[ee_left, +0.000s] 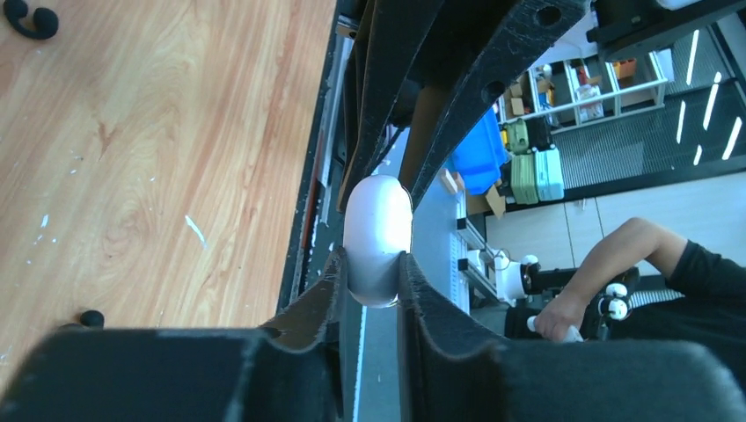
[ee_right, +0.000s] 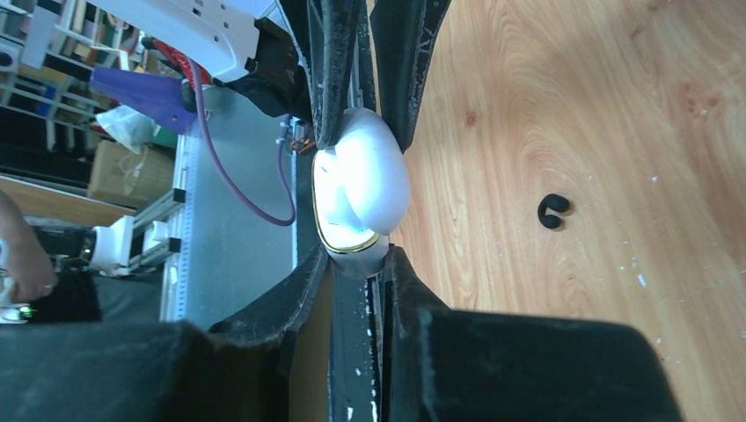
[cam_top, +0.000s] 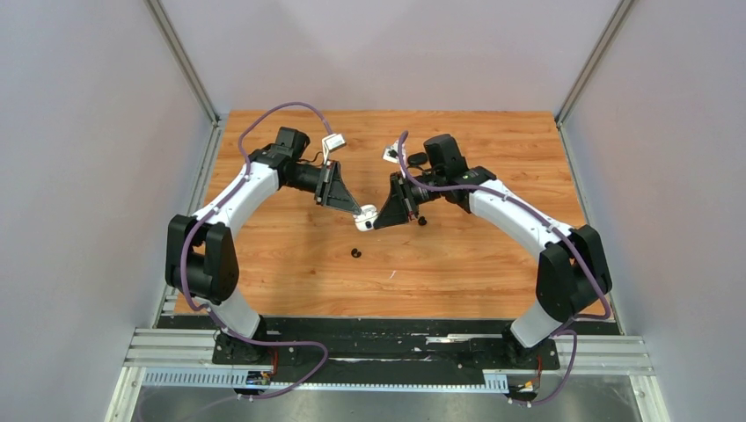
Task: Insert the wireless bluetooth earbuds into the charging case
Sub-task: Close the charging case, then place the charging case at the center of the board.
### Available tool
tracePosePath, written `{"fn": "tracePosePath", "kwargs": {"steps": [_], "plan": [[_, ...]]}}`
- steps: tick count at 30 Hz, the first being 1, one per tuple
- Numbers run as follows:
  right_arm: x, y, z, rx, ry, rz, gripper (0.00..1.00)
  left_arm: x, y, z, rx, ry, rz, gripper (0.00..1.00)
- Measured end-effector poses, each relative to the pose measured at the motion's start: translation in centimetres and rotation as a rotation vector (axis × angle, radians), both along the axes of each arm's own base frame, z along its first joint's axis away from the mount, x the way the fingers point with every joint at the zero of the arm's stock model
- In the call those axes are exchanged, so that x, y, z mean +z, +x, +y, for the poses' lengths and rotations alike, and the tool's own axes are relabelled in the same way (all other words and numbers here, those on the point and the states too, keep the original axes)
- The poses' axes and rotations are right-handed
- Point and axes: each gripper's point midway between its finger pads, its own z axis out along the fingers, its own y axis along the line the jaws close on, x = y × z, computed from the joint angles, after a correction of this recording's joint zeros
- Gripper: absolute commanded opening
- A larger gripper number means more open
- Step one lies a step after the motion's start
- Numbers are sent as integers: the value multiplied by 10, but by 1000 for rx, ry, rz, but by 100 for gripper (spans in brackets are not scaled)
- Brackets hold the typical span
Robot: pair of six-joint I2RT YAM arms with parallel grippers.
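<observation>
From above, the left gripper (cam_top: 354,208) and the right gripper (cam_top: 380,217) meet tip to tip over the surface (cam_top: 290,255), with the white charging case (cam_top: 366,216) caught between them and lifted off the wood. A black earbud (cam_top: 355,253) lies on the surface on the near side of the two grippers, well apart from them, and a second black earbud (cam_top: 422,221) lies just beside the right gripper's body. In the left wrist view, the left gripper's fingers (ee_left: 327,286) are drawn in narrow against both sides of the case's near end, while the right gripper's fingers (ee_left: 457,105) clamp its far end. Off to the left of the fingers, two black earbuds rest on the wood, one far (ee_left: 31,19) and one near (ee_left: 91,318). In the right wrist view, the right gripper's fingers (ee_right: 310,272) press on the case's near end, which shows a gold rim line. The left gripper's fingers pinch the other end. What is inside the case cannot be told. One black earbud (ee_right: 552,211) lies on the wood to the right of the fingers.
</observation>
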Motion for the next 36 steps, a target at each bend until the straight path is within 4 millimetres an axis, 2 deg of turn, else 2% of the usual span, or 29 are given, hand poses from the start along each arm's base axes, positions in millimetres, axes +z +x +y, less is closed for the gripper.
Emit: {"fn": "tracePosePath", "kwargs": {"steps": [3, 11, 17, 19, 21, 23, 27, 31, 35, 36], "plan": [[-2, 4, -1, -23, -3, 55, 0, -3, 1, 0, 3, 12, -18, 43], [-7, 21, -1, -84, -4, 139, 0, -6, 2, -5, 13, 56, -96, 52], [-22, 36, -12, -149, -22, 158, 0, -19, 18, -8, 97, 180, -175, 61], [-38, 44, -26, -203, -46, 185, 0, -28, 26, -5, 148, 248, -183, 62], [-63, 51, -48, -278, -83, 235, 0, -37, 35, 1, 201, 312, -182, 63], [-89, 58, -77, -371, -126, 296, 0, -44, 44, 9, 254, 366, -172, 62], [-128, 67, -136, -553, -185, 389, 0, -53, 54, 22, 318, 421, -149, 62], [-151, 78, -193, -729, -226, 436, 0, -62, 54, 28, 337, 447, -115, 62], [-165, 86, -226, -841, -272, 443, 0, -68, 50, 29, 334, 459, -88, 63], [-170, 87, -231, -854, -287, 444, 4, -69, 50, 29, 334, 462, -85, 63]]}}
